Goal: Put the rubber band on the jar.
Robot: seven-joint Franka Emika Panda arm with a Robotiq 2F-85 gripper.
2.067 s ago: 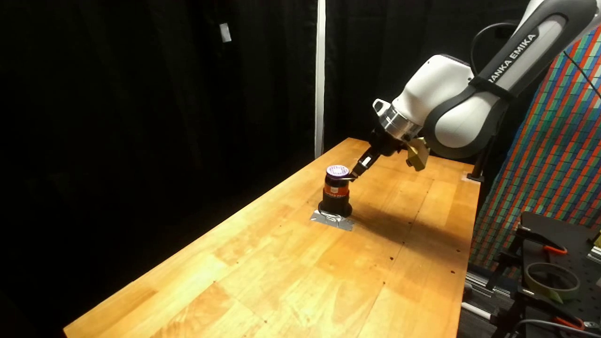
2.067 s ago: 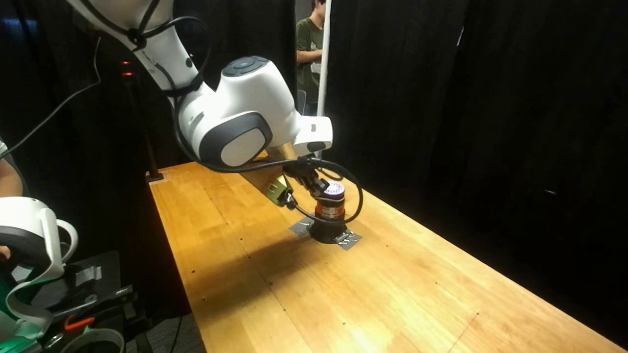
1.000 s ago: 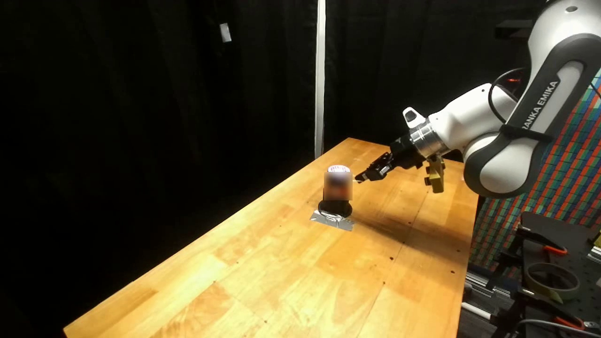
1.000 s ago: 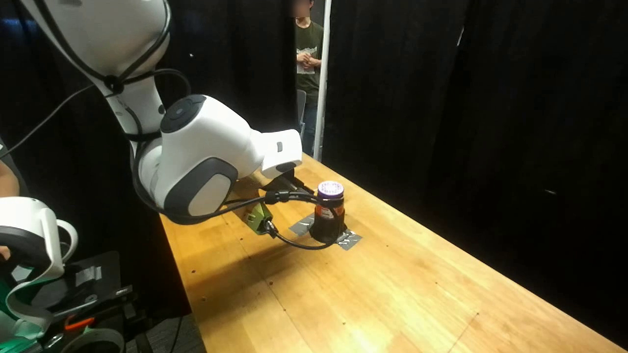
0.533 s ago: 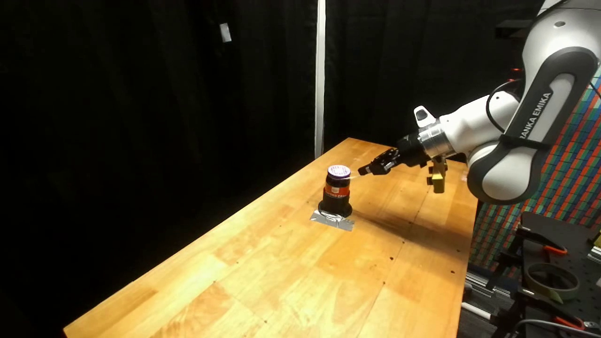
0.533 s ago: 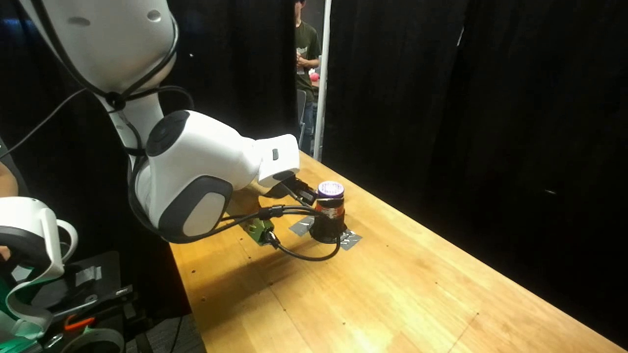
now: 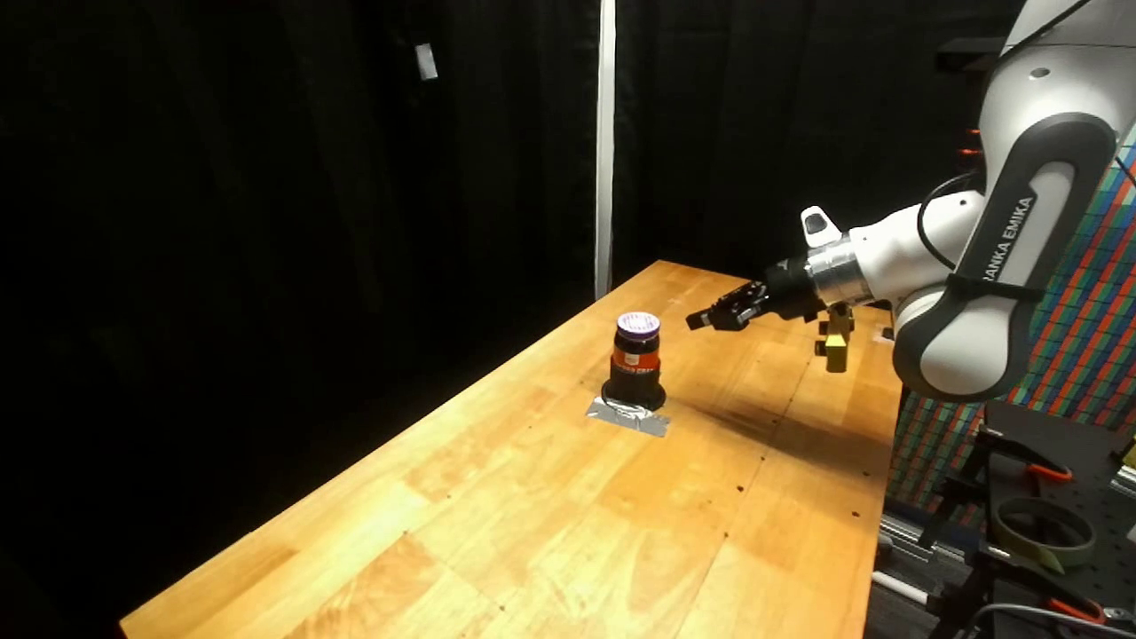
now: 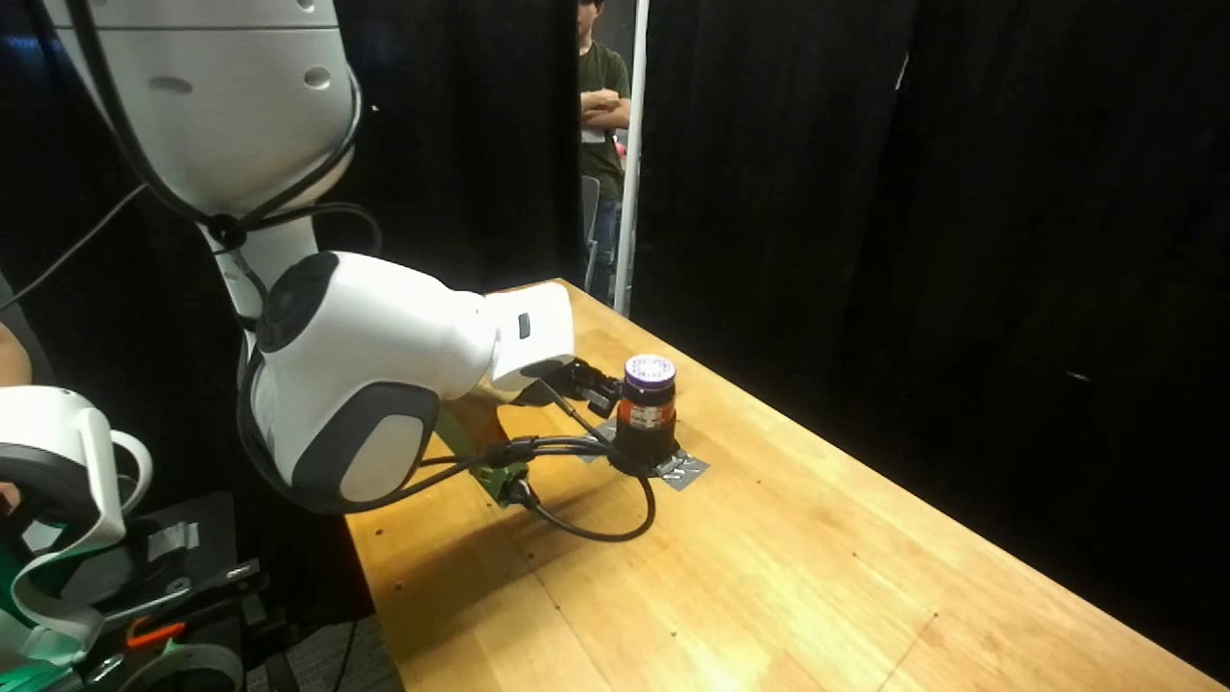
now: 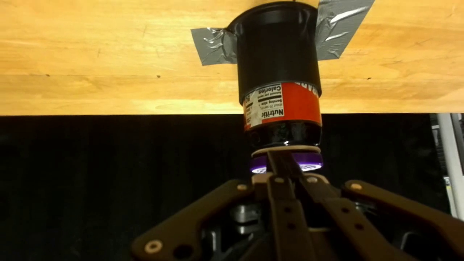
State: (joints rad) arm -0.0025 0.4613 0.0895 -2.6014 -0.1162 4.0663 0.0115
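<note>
The jar (image 7: 636,359) has an orange-red label, a dark neck and a purple lid with a white top. It stands upright in a black holder (image 9: 279,54); it also shows in an exterior view (image 8: 646,415). The tan rubber band (image 9: 301,147) lies around the jar at the neck, against the lid's lower edge; its far side is hidden. My gripper (image 7: 698,319) is apart from the jar, at about lid height. Its fingertips (image 9: 284,161) are together and cover part of the lid in the wrist view. No band strand runs to them.
Silver tape (image 7: 628,417) fixes the holder to the wooden table (image 7: 550,515). A black cable (image 8: 615,533) hangs from the wrist near the holder. A side cart with a tape roll (image 7: 1045,531) stands beside the table. A person (image 8: 603,115) stands behind the curtain gap.
The gripper has drawn back from the jar and risen slightly. Half a second ago a thin pale strand ran between fingertips and jar; now it is gone. The jar has not moved.
</note>
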